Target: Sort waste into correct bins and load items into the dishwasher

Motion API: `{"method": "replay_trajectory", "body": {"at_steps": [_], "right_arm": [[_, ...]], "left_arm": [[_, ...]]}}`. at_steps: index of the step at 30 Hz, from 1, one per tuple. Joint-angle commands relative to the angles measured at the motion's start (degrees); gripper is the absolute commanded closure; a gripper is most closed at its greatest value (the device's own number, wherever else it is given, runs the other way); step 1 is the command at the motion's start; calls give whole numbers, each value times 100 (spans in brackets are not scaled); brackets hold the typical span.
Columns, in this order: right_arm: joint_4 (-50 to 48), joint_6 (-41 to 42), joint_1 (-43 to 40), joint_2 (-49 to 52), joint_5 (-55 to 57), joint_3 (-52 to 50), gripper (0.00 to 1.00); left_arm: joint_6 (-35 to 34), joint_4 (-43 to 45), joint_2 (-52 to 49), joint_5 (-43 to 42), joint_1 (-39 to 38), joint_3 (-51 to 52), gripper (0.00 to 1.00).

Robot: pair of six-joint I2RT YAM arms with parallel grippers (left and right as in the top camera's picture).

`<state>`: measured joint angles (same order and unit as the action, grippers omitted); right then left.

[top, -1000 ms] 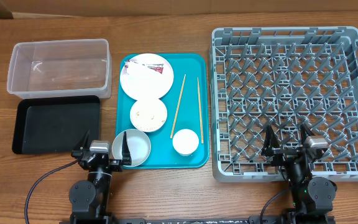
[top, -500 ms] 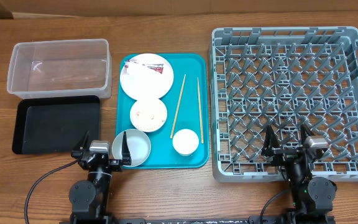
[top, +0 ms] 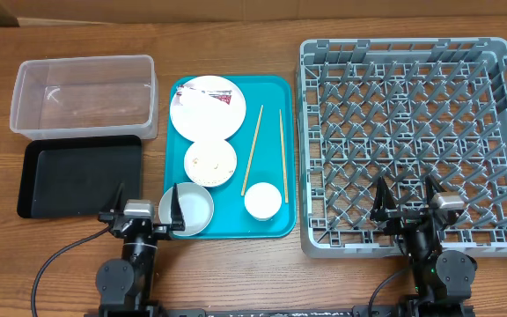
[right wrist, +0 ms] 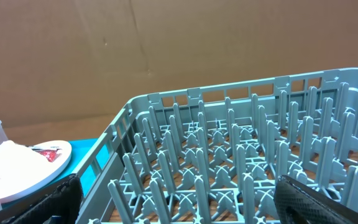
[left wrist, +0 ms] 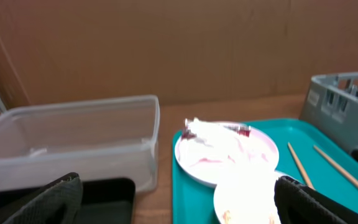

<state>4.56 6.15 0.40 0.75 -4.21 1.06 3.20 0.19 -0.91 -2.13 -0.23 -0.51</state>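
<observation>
On the teal tray (top: 275,88), plate (top: 192,119) with napkin (top: 199,104) and red wrapper (top: 222,99), white bowl (top: 210,162), cup (top: 263,201), chopsticks (top: 253,150); tub (top: 84,95) and black tray (top: 79,176) leftward, rack (top: 412,141) rightward. Spread left pincer (top: 147,204) beside grey bowl (top: 192,211); spread right pincer (top: 405,198) above rack's near edge.

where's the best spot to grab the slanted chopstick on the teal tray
Grip the slanted chopstick near mid-shaft, coming straight down from above with the jaws across its thin width. It lies flat on the teal tray, and its lower end sits close to the small white cup, so the middle looks least crowded.
</observation>
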Motion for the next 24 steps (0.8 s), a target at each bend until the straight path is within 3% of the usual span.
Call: {"method": "replay_trajectory", "body": {"at_steps": [1, 12, 17, 24], "right_arm": [[-20, -22, -15, -59, 2, -59, 0], [-190, -50, -15, -59, -2, 170, 0], [-144, -483, -15, -59, -109, 531, 0], [-103, -667, -15, -57, -107, 984, 0]], "left_arm": [[46, 205, 59, 55, 44, 24, 0], [-107, 673, 55, -157, 44, -136, 0], [-103, 673, 22, -155, 44, -415, 0], [-101, 680, -675, -179, 44, -999, 0]]}}
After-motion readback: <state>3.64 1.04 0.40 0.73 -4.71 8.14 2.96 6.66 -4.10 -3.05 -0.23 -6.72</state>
